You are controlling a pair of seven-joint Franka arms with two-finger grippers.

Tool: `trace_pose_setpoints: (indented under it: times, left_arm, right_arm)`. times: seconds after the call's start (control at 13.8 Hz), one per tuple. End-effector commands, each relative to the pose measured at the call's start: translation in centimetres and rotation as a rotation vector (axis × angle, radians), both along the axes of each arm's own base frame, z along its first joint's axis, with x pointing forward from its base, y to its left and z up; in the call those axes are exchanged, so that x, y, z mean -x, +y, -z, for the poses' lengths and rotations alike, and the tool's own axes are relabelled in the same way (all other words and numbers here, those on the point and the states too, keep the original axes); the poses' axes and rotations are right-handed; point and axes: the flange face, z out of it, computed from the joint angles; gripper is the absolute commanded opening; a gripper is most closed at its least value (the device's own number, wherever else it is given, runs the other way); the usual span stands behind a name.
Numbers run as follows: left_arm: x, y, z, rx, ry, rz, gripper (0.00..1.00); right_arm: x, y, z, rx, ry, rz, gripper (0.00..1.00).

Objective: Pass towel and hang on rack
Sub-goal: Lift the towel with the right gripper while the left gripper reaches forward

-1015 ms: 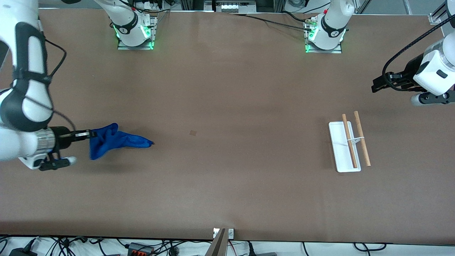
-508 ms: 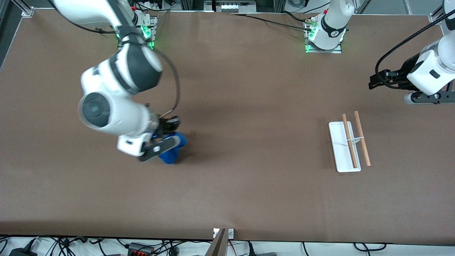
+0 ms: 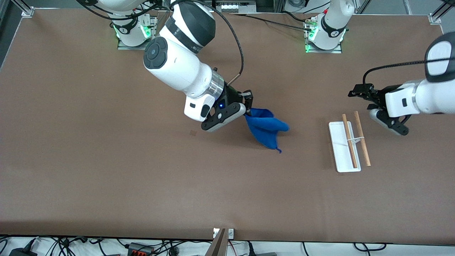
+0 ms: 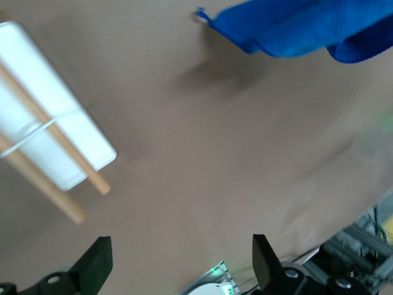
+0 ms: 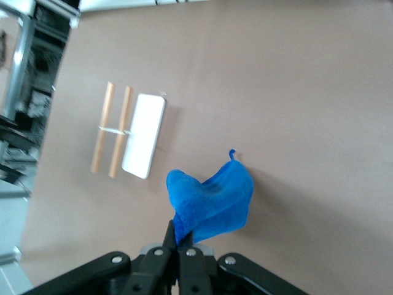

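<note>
The blue towel (image 3: 266, 126) hangs bunched from my right gripper (image 3: 249, 106), which is shut on one of its corners over the middle of the table. The right wrist view shows the towel (image 5: 212, 200) pinched between the closed fingers of the right gripper (image 5: 180, 236). The rack (image 3: 348, 142), a white base with two wooden rods, stands toward the left arm's end of the table. My left gripper (image 3: 359, 97) is open and holds nothing, high over the table beyond the rack's end nearest the robot bases. In the left wrist view the left gripper (image 4: 181, 264) faces the rack (image 4: 49, 141) and the towel (image 4: 295, 24).
The brown table (image 3: 142, 185) carries nothing else. A small dark mark (image 3: 193, 133) lies on it near the right gripper. Both arm bases stand along the table's edge farthest from the front camera.
My right arm has swung the towel from its own end of the table to the middle, toward the rack. The left gripper has come down a little but is still high above the rack, still open.
</note>
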Motion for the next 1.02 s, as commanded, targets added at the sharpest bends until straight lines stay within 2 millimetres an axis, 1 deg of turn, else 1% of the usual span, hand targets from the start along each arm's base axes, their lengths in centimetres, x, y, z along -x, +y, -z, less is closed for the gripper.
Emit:
trace_pose_setpoints:
  times: [0.0, 0.15, 0.29, 0.36, 0.44, 0.51, 0.58, 0.65, 0.8, 0.94]
  left_arm:
    - [-1.4, 0.2, 3.8, 0.174, -0.027, 0.126, 1.0]
    - [-2.5, 0.5, 6.8, 0.261, -0.071, 0.181, 1.0]
    - [-3.3, -0.1, 8.3, 0.294, -0.123, 0.221, 1.0]
    - [-3.6, -0.9, 8.8, 0.292, -0.133, 0.238, 1.0]
    - [-3.8, -2.1, 8.8, 0.285, -0.154, 0.265, 1.0]
    - [-4.0, -4.2, 8.8, 0.3, -0.186, 0.328, 1.0]
    - [-4.3, -5.8, 8.7, 0.309, -0.23, 0.372, 1.0]
    - [-4.6, -6.2, 8.7, 0.316, -0.274, 0.403, 1.0]
    - [-5.6, -7.3, 11.1, 0.409, -0.367, 0.458, 1.0]
    - [-6.2, -7.8, 15.1, 0.558, -0.428, 0.474, 1.0]
  right_arm:
    - [1.1, 2.1, -2.0, -0.124, 0.026, 0.089, 0.0]
    - [2.3, 3.7, -2.8, -0.173, 0.024, 0.12, 0.0]
    - [3.1, 4.7, -3.3, -0.201, 0.012, 0.129, 0.0]
    - [3.7, 5.4, -3.6, -0.212, 0.004, 0.124, 0.0]
    - [3.9, 5.7, -3.6, -0.222, -0.004, 0.126, 0.0]
    - [4.3, 6.2, -3.4, -0.231, -0.009, 0.126, 0.0]
    - [4.5, 6.5, -3.5, -0.237, -0.012, 0.125, 0.0]
    - [4.8, 6.8, -3.5, -0.237, -0.012, 0.122, 0.0]
    - [5.2, 7.2, -3.5, -0.235, -0.009, 0.12, 0.0]
    - [5.5, 7.5, -3.5, -0.233, -0.014, 0.113, 0.0]
